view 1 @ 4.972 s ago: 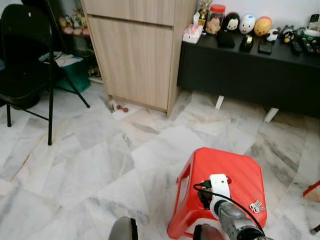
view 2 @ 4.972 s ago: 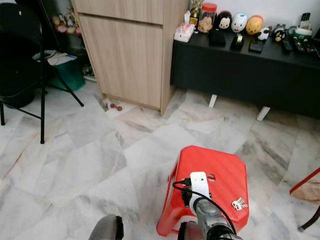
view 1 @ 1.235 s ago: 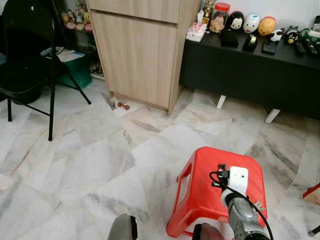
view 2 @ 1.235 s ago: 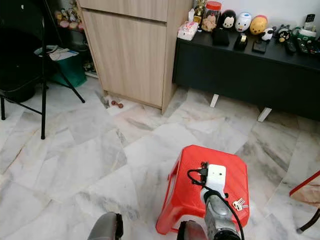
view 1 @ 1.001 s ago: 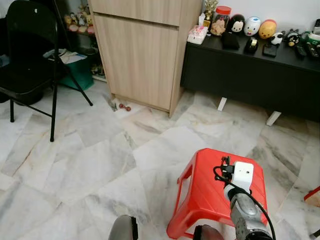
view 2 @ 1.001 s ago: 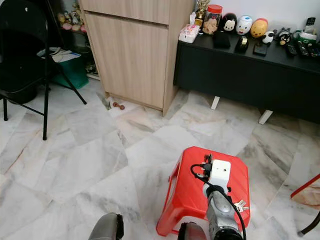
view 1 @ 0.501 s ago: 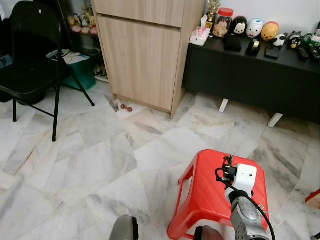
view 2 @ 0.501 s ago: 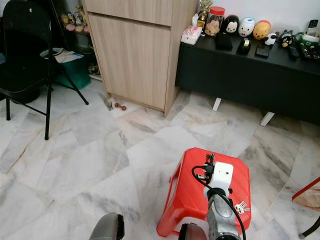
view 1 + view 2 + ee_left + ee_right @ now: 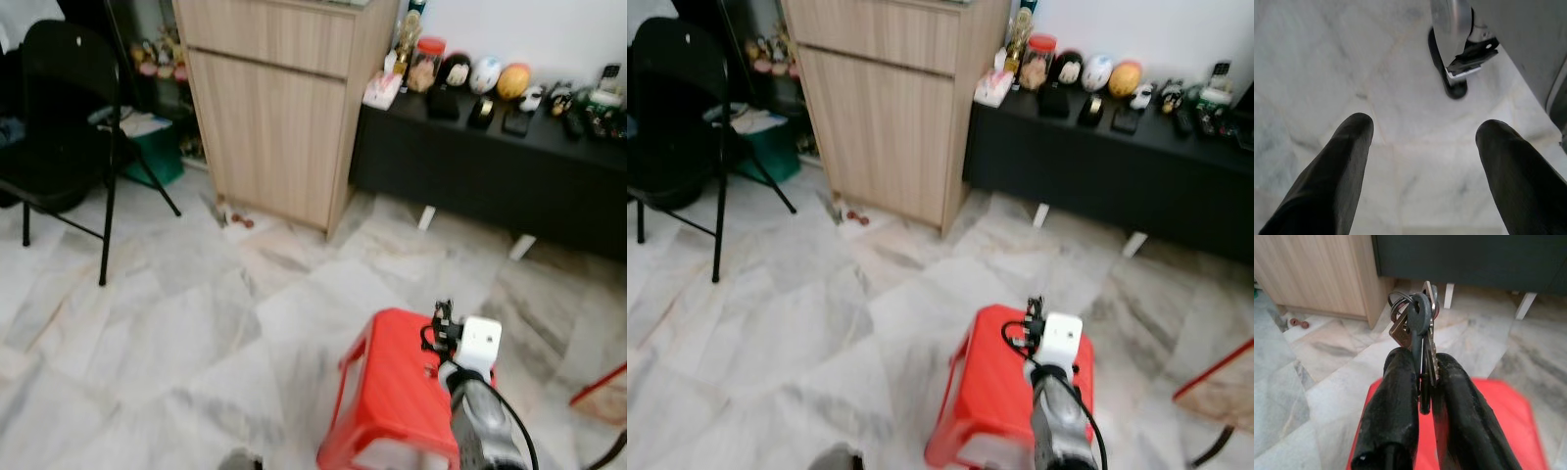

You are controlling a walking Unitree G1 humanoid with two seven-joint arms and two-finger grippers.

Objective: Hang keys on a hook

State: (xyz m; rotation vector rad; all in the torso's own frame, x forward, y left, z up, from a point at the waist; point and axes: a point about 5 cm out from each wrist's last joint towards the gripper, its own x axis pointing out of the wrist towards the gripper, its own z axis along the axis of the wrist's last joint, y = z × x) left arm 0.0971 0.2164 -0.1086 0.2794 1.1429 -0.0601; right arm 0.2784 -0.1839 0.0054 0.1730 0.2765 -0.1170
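Note:
A bunch of keys (image 9: 1418, 318) on a metal ring, with one dark-headed key in front, stands upright between my right gripper's (image 9: 1422, 360) black fingers, which are shut on it. In the eye views that gripper (image 9: 442, 315) sits just beyond the white wrist camera, raised above the far part of a red plastic stool (image 9: 387, 392). My left gripper (image 9: 1425, 132) hangs low over the marble floor, fingers (image 9: 1337, 166) wide apart and nothing between them.
A tall wooden cabinet (image 9: 274, 108) stands ahead on the left, and a low black sideboard (image 9: 490, 157) with toys and jars ahead on the right. A black folding chair (image 9: 59, 127) is at far left. A red frame (image 9: 598, 382) pokes in at right. My own foot (image 9: 1449, 49) is below the left gripper.
The whole head view has shifted and gone blurry, so the camera moved. My right gripper stays raised over the stool; since five seconds ago it has moved rightwards and farther across the stool.

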